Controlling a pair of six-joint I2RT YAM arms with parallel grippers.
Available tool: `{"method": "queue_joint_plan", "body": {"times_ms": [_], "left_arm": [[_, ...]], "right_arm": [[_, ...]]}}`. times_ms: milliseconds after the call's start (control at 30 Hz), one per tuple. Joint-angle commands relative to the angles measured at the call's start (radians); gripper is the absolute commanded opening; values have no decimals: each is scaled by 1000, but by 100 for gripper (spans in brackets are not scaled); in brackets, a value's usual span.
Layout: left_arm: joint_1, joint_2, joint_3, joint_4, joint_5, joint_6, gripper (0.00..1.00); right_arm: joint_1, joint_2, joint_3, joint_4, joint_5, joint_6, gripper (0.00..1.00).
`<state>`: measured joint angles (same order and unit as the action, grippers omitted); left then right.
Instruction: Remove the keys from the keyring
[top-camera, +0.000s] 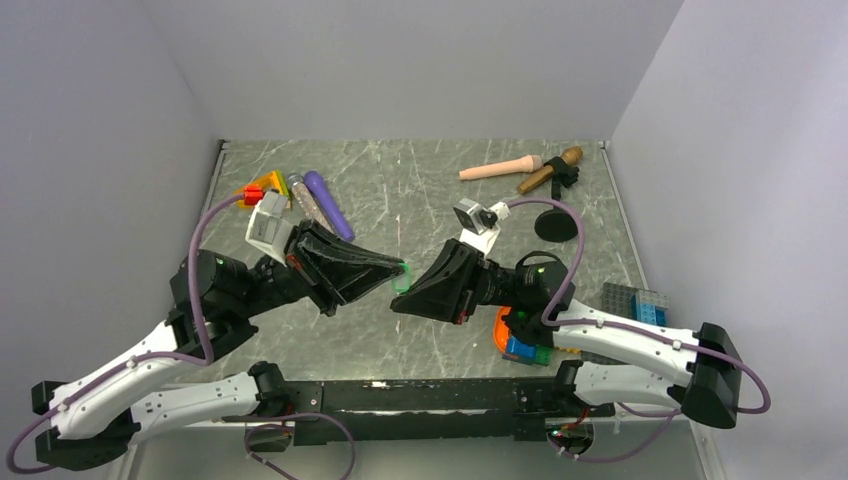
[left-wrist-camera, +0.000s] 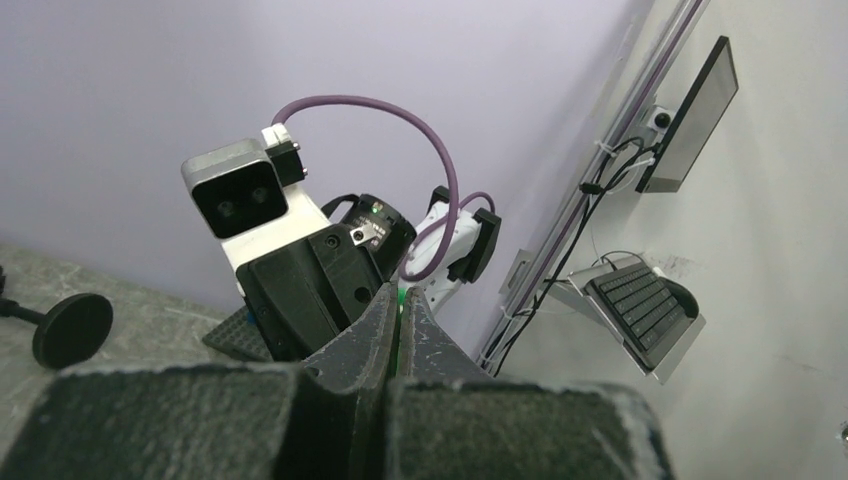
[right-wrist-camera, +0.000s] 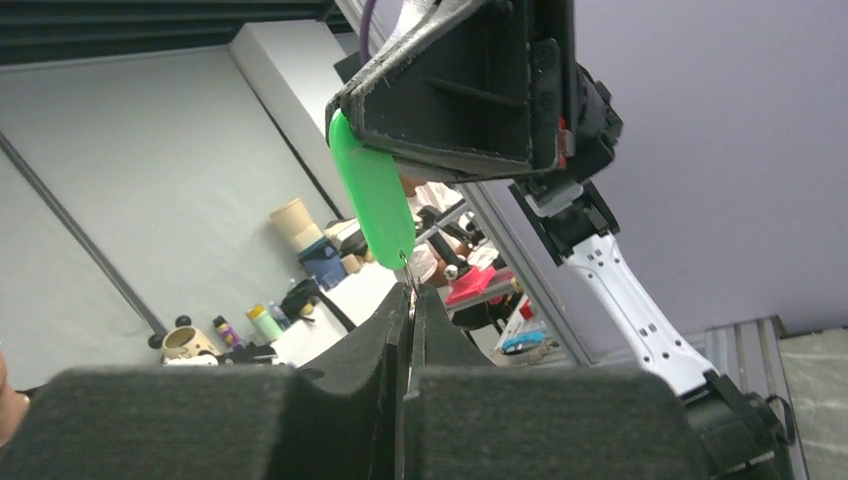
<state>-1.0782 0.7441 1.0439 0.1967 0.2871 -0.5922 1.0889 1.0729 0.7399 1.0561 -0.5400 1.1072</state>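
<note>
One bright green key (right-wrist-camera: 372, 195) hangs in the air over the middle of the table (top-camera: 420, 190), its upper end clenched in the left claw (left-wrist-camera: 397, 302). The thin wire ring (right-wrist-camera: 409, 275) at its lower end seems nipped between the closed fingers of the right claw (right-wrist-camera: 410, 300), just below.

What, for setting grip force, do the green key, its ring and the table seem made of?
Likely plastic for the green key: smooth, bright sheen. Its ring: thin metal-looking wire, too small to be sure. The table: grey marble pattern, white veins, possibly laminate.
</note>
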Motion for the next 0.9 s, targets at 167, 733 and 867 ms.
{"method": "queue_joint_plan", "body": {"times_ms": [167,733,867], "left_arm": [[-12,-126,12,-215,-85,70,4],[-11,-166,142,-789,-96,206,33],[-12,-141,148,-861,-37,204,43]], "right_arm": [[1,-110,146,-636,39,-218,0],[9,21,431,-1457,22,-500,0],[24,7,453,-1537,14,-566,0]]}}
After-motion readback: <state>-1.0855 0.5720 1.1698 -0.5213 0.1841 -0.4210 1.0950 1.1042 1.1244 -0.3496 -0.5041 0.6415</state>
